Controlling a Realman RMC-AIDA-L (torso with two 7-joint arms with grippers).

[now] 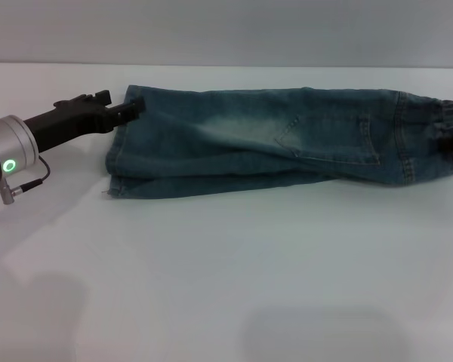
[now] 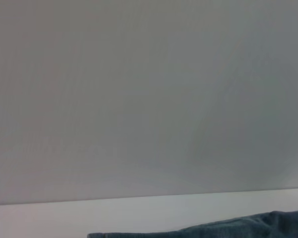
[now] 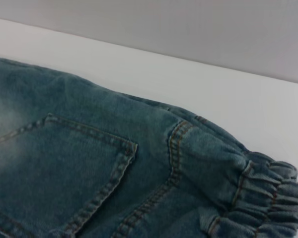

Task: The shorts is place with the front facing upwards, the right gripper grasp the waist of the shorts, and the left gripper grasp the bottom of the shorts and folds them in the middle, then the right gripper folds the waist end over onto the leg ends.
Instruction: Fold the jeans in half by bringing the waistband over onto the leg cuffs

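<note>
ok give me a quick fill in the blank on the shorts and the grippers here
1. The denim shorts lie folded lengthwise on a ____ table.
2. The left gripper is at the ____ end of the shorts.
3. The light on the left gripper's wrist glows ____.
4. The gathered elastic waistband lies on the robot's ____ side.

Missing words: white; hem; green; right

The shorts (image 1: 287, 139) are blue denim with a pale faded patch and tan stitching along pocket and seams. The left pincer (image 1: 133, 108) is black, its wrist silver with a green light. The counter (image 1: 226, 286) is white.
</note>
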